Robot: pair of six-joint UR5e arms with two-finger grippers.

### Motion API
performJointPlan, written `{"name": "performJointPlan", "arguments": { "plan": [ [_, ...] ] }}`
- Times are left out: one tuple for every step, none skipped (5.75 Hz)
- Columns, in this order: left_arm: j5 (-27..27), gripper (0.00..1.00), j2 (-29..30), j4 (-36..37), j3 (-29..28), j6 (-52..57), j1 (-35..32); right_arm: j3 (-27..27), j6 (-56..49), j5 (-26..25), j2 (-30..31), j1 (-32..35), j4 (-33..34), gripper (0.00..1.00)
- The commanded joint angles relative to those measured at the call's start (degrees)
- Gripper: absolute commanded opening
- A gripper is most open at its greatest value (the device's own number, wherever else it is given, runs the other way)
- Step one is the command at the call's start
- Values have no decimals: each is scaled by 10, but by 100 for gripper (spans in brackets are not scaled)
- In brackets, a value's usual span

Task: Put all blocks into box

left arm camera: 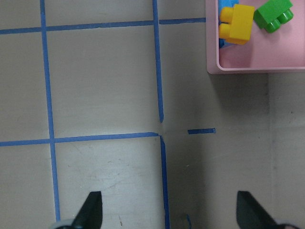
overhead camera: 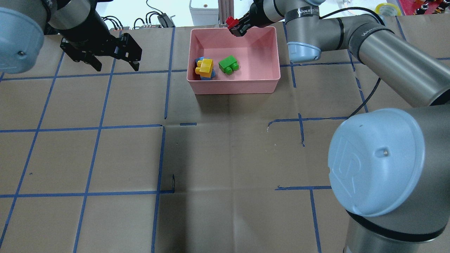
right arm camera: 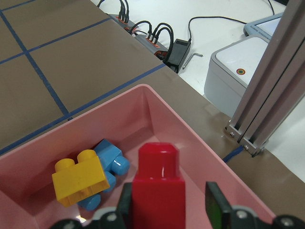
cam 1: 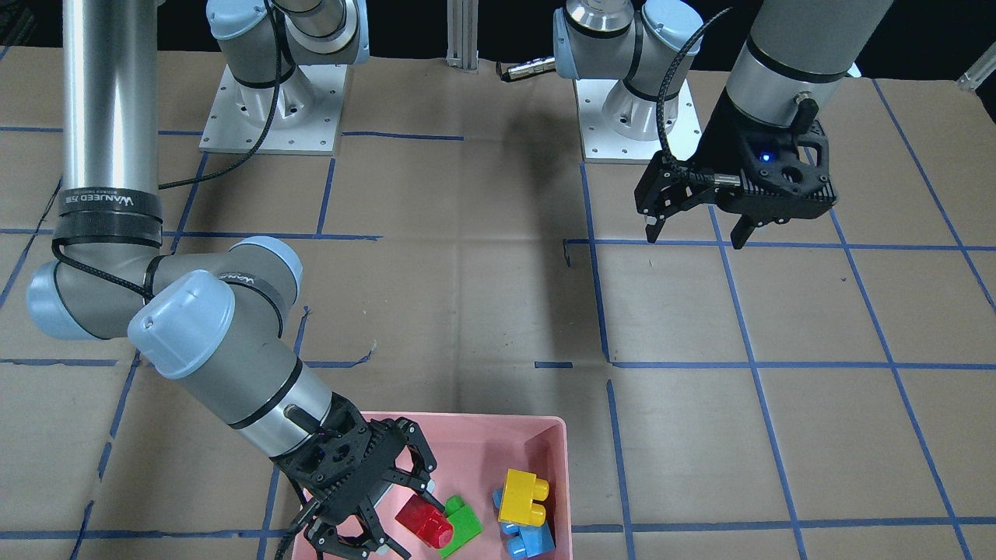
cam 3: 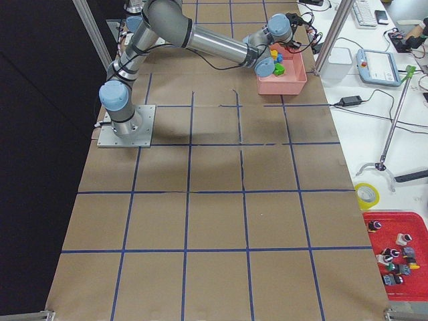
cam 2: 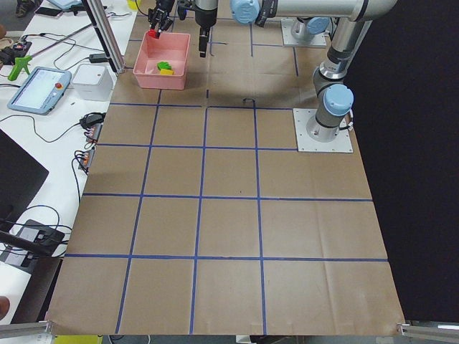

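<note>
The pink box (overhead camera: 233, 86) stands at the far middle of the table. In it the yellow block (overhead camera: 205, 67) lies on top of the blue block (overhead camera: 199, 60), and the green block (overhead camera: 228, 65) lies apart to their right. My right gripper (overhead camera: 235, 27) is opening to let go of the red block (overhead camera: 230, 21) above the box's far side. In the right wrist view the red block (right arm camera: 159, 186) sits between the fingers, over the box (right arm camera: 157, 109). My left gripper (overhead camera: 116, 66) is open and empty above the table, left of the box.
An aluminium post (overhead camera: 221, 10) and a white device (right arm camera: 238, 71) stand just beyond the box's far wall. Cables (right arm camera: 157, 33) lie off the table's far edge. My right arm's elbow (overhead camera: 372, 158) hangs over the near right of the table. Blue tape lines cross the brown tabletop.
</note>
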State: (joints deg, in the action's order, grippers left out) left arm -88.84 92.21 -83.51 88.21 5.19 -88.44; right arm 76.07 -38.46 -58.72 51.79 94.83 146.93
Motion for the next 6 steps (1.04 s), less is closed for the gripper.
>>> {"name": "performJointPlan", "arguments": {
  "plan": [
    [-3,99,-14,-10,11,3,0,2,4,-3,2,0,-55,100],
    [-3,99,-14,-11,11,-1,5,2,4,-3,2,0,-55,100],
    [-4,99,-15,-15,9,-3,5,2,3,-3,7,0,-57,100],
    [-5,99,-15,-26,3,-4,5,2,3,-15,23,-3,-98,100],
    [-5,99,-14,-28,0,-4,4,2,3,-70,62,-10,-198,100],
    [-5,99,-14,-28,1,-4,5,3,3,-98,102,-22,-291,100]
  ]
}}
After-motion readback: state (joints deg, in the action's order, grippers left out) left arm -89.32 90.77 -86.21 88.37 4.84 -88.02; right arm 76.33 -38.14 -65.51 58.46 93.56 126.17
